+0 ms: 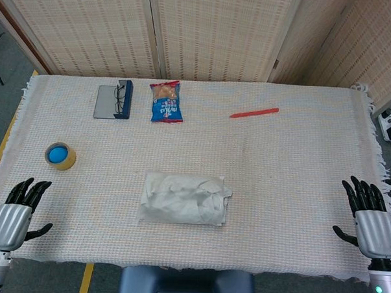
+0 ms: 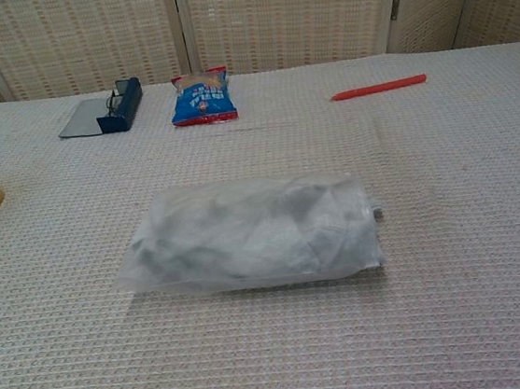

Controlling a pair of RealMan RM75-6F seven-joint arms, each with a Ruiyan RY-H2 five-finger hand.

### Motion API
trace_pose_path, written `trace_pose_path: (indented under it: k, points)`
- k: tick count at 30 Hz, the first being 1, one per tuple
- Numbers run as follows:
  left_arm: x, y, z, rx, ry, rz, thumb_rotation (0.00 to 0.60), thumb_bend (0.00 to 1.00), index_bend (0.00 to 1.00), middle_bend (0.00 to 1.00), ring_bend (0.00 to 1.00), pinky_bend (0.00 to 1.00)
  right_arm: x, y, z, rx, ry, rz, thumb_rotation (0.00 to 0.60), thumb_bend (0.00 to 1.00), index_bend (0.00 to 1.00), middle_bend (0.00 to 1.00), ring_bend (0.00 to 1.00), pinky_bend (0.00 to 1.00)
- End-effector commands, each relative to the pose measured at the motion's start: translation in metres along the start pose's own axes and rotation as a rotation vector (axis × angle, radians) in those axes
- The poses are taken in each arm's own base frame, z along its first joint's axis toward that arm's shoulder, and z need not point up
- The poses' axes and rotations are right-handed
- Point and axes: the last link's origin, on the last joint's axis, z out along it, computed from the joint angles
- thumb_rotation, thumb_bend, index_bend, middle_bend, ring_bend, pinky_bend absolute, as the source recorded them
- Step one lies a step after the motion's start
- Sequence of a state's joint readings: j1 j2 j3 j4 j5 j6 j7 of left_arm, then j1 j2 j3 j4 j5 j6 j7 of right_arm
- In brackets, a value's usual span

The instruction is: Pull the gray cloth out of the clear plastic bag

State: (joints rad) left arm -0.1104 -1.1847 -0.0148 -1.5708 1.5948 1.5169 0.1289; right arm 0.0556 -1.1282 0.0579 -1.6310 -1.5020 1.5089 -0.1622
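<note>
Clear plastic bag (image 2: 251,235) w/ gray cloth (image 2: 236,230), table (image 1: 297,190) ctr-front: soft, slippery; likely grip right end. Left hand (image 1: 16,210), right hand (image 1: 372,222) both spread, empty.

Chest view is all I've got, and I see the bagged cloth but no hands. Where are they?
Observer: Head view shows the left hand at the near left table edge, fingers apart, holding nothing.
Operator: And the right one?
Observer: The right hand rests at the near right edge, also open.
Operator: Either one touching the clear plastic bag?
Observer: No, the clear plastic bag lies between them, well apart from both.
</note>
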Motion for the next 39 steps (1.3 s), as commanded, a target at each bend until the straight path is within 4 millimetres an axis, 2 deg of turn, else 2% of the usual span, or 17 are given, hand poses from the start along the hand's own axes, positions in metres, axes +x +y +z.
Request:
trace_pose_path:
  k: [1, 5, 8, 12, 16, 17, 19, 21, 23, 28, 34, 39]
  points:
    - [0.001, 0.001, -0.001, -0.01, 0.003, -0.007, 0.6, 0.15, 0.16, 0.2, 0.08, 0.15, -0.001, -0.003, -0.001, 0.005, 0.0, -0.008, 0.6, 0.0, 0.0, 0.0, 0.0, 0.0]
    - [0.0, 0.008, -0.004, -0.06, 0.008, -0.043, 0.6, 0.15, 0.17, 0.23, 0.09, 0.16, -0.003, -0.007, -0.002, 0.019, -0.006, -0.011, 0.6, 0.0, 0.0, 0.0, 0.0, 0.0]
    - [-0.003, 0.021, -0.009, -0.139, 0.02, -0.094, 0.6, 0.15, 0.22, 0.41, 0.24, 0.26, -0.004, -0.007, -0.003, 0.023, -0.009, -0.021, 0.6, 0.0, 0.0, 0.0, 0.0, 0.0]
    - [-0.015, 0.039, -0.02, -0.235, 0.001, -0.191, 0.6, 0.15, 0.3, 0.69, 0.52, 0.59, -0.004, -0.009, -0.003, 0.019, 0.001, -0.015, 0.6, 0.0, 0.0, 0.0, 0.0, 0.0]
    - [-0.029, 0.063, -0.028, -0.355, -0.019, -0.293, 0.6, 0.14, 0.39, 0.95, 0.79, 0.84, -0.005, -0.014, -0.002, 0.033, 0.005, -0.012, 0.6, 0.0, 0.0, 0.0, 0.0, 0.0]
    - [-0.032, 0.069, -0.029, -0.374, -0.009, -0.317, 0.6, 0.15, 0.41, 0.98, 0.87, 0.89, -0.006, -0.015, -0.002, 0.035, 0.006, -0.014, 0.6, 0.0, 0.0, 0.0, 0.0, 0.0]
    - [-0.041, 0.08, -0.031, -0.404, 0.007, -0.366, 0.6, 0.15, 0.46, 1.0, 0.96, 0.97, -0.008, -0.017, 0.0, 0.042, -0.001, -0.016, 0.6, 0.0, 0.0, 0.0, 0.0, 0.0]
    - [-0.049, 0.087, -0.031, -0.417, 0.005, -0.385, 0.6, 0.16, 0.51, 1.0, 1.0, 1.0, -0.01, -0.018, 0.001, 0.045, -0.008, -0.019, 0.6, 0.0, 0.0, 0.0, 0.0, 0.0]
    - [-0.061, 0.094, -0.028, -0.414, -0.005, -0.372, 0.6, 0.18, 0.51, 1.0, 1.0, 1.0, -0.011, -0.019, 0.002, 0.048, -0.013, -0.022, 0.6, 0.0, 0.0, 0.0, 0.0, 0.0]
    - [-0.088, 0.111, -0.012, -0.386, 0.004, -0.336, 0.6, 0.21, 0.43, 1.0, 1.0, 1.0, -0.014, -0.02, 0.001, 0.053, -0.027, -0.031, 0.6, 0.0, 0.0, 0.0, 0.0, 0.0]
    - [-0.105, 0.125, 0.008, -0.371, 0.08, -0.29, 0.6, 0.29, 0.41, 1.0, 1.0, 1.0, -0.015, -0.02, 0.001, 0.049, -0.038, -0.041, 0.6, 0.0, 0.0, 0.0, 0.0, 0.0]
    - [-0.114, 0.131, 0.02, -0.357, 0.077, -0.245, 0.6, 0.3, 0.39, 1.0, 1.0, 1.0, -0.017, -0.02, 0.001, 0.047, -0.049, -0.048, 0.6, 0.0, 0.0, 0.0, 0.0, 0.0]
